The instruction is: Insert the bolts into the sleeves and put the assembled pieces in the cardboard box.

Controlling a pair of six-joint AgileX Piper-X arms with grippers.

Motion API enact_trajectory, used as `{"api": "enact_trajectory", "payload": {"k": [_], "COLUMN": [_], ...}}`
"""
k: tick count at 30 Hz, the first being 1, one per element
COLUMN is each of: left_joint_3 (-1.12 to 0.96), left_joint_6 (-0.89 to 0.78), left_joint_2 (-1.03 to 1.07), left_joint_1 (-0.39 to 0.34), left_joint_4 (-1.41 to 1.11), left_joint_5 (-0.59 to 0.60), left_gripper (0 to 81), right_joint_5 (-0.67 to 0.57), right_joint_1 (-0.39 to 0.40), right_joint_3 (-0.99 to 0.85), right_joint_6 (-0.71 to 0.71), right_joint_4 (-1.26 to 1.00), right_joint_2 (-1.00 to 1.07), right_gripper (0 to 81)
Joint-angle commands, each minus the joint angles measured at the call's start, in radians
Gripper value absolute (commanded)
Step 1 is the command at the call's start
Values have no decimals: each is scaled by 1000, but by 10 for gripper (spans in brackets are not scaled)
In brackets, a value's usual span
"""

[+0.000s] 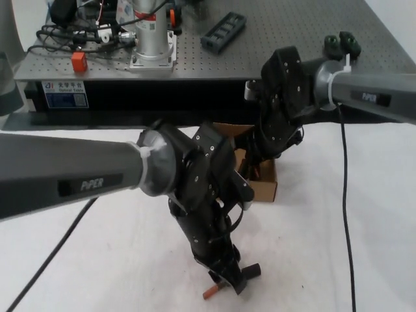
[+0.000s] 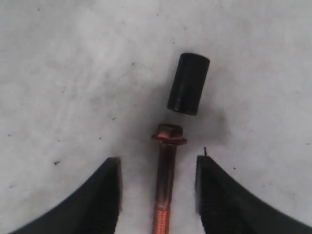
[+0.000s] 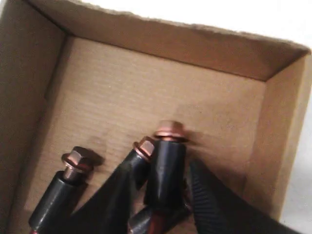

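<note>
On the white cloth at the front, a copper bolt (image 2: 165, 180) lies between the open fingers of my left gripper (image 2: 158, 161); its head points at a black sleeve (image 2: 188, 84) lying just beyond it, apart from it. In the high view the left gripper (image 1: 229, 276) points down over the bolt (image 1: 211, 292) and sleeve (image 1: 252, 270). My right gripper (image 3: 161, 166) is inside the cardboard box (image 3: 170, 44), open around an assembled piece (image 3: 165, 170). Three other assembled pieces (image 3: 61, 197) lie beside it on the box floor. In the high view the right gripper (image 1: 257, 162) dips into the box (image 1: 263, 190).
A white cloth (image 1: 97, 260) covers the front of the bench. Behind it is a perforated plate with a black tray (image 1: 224, 30), a silver post (image 1: 153, 32), an orange block (image 1: 78, 60) and cables. A black cable (image 1: 348, 214) hangs from the right arm.
</note>
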Motion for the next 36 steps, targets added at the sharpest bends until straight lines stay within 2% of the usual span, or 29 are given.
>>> {"api": "enact_trajectory", "payload": {"k": [1, 7, 12, 20, 25, 27, 31, 36], "left_joint_3": [-23, -23, -23, -23, -23, -23, -23, 18], "left_joint_6": [97, 161, 160, 200, 202, 181, 79, -82], "left_joint_2": [49, 62, 80, 92, 92, 87, 43, -104], "left_joint_1": [-5, -6, -9, -12, -14, -14, -8, 65], "left_joint_4": [29, 16, -10, -24, -29, -29, -29, -28], "left_joint_5": [-19, -37, -36, -40, -40, -61, -155, -167], "left_gripper": [347, 347, 340, 214, 52, 5, 6, 6], "right_joint_5": [-34, -81, -98, -98, -98, -98, -92, -82], "right_joint_1": [-5, -5, -3, -3, -3, 1, 42, 132], "right_joint_3": [-23, 1, 126, 355, 453, 485, 507, 507], "right_joint_6": [-15, -11, -8, -23, -27, -63, -189, -364], "right_joint_4": [18, 63, 50, 134, 208, 218, 313, 321], "right_joint_2": [-23, -100, -225, -492, -593, -621, -620, -551], "right_gripper": [393, 329, 325, 325, 325, 325, 325, 325]}}
